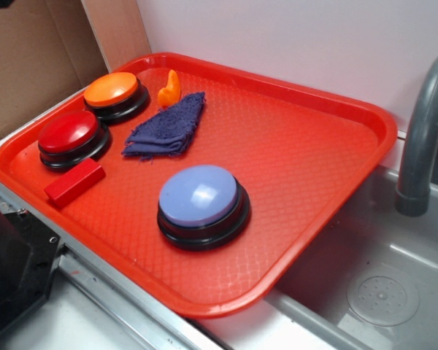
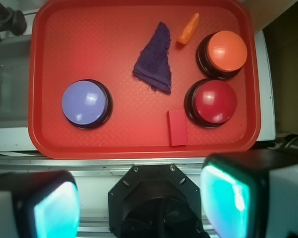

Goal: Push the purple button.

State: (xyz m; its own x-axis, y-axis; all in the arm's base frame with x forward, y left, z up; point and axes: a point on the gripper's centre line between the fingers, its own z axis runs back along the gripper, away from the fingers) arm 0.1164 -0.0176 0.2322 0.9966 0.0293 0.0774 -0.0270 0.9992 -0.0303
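The purple button (image 1: 198, 195) (image 2: 85, 102), a large lavender-blue dome on a black round base, sits on the red tray (image 1: 314, 189) (image 2: 89, 44) near its front edge. In the wrist view my gripper (image 2: 141, 206) hangs high above the robot base, off the tray's near side, well clear of the button. Its two teal pads (image 2: 57, 210) stand wide apart with nothing between them. The gripper does not show in the exterior view.
On the tray also sit a red button (image 1: 69, 135) (image 2: 214, 101), an orange button (image 1: 113, 91) (image 2: 226, 51), a red block (image 1: 74, 181) (image 2: 178, 127), a folded dark blue cloth (image 1: 168, 127) (image 2: 156, 59) and a small orange piece (image 1: 171, 87) (image 2: 188, 29). A sink (image 1: 379, 284) with a grey faucet (image 1: 423, 138) lies to the right.
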